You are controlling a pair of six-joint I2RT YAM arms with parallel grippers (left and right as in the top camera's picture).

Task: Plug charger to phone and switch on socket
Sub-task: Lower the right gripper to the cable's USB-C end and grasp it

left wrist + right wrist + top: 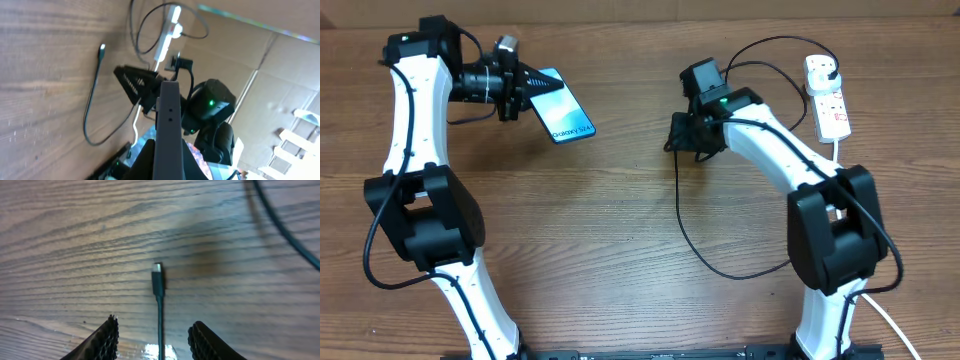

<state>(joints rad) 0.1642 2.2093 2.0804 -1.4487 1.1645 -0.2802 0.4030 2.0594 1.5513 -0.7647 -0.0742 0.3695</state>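
Observation:
My left gripper (530, 88) is shut on one end of the phone (563, 112) and holds it tilted above the table at the back left, blue screen up. In the left wrist view the phone (167, 120) shows edge-on between the fingers. The charger cable (680, 205) lies in a loop on the table. Its connector tip (157, 271) lies on the wood between the open fingers of my right gripper (155, 325), which hovers over it (673, 136). The socket (830, 98) lies at the back right with the white plug (823, 68) in it.
The socket's thick white cord (840, 150) runs down past the right arm's base. The black cable arcs across the back (760, 42) and loops near the front (730, 272). The left wrist view shows the right arm (212, 107) opposite and cardboard behind.

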